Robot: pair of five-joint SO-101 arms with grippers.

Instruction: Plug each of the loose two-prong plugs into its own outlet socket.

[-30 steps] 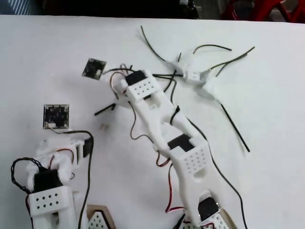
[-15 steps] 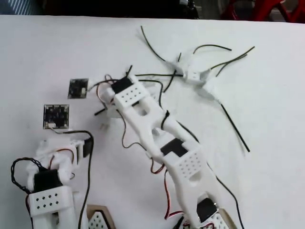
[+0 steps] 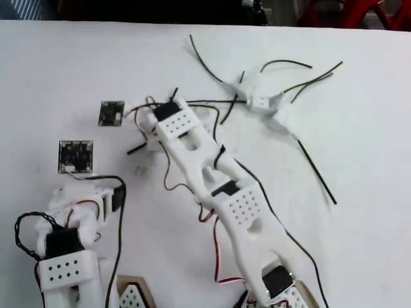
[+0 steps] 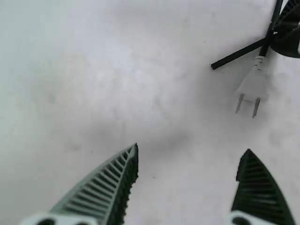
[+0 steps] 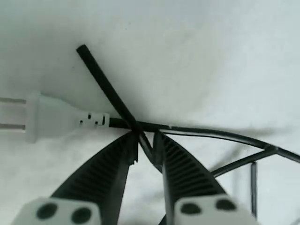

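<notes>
Right hand (image 5: 145, 143) is clenched on a different black cord (image 5: 121, 123), one crossing over the white plug's, so it's pinching that cord and not the plug body. The plug lies on the desk beside the fingertips, prongs pointing away. Left hand (image 4: 187, 180) is wide open with nothing in it, parked low near its own base.

My take on doing this step well: a plug picked up by its cord will probably flop or twist once the prongs hit anything. I'd go slow, get both prongs square to the slots first, then push straight in. The dark square just beside the right hand and the one closer to the left arm are wrist camera boards, not sockets. Both are attached to the arms, so they move with them, and the free left hand could brace a socket.

View stuff: the overhead shows both wrist camera boards plus the pile of spare plugs (image 3: 260, 99) further back, but the arm covers the grip there. The right wrist cam gives the pinch point up close. The left wrist cam shows both prongs clearly, lying on the desk.
</notes>
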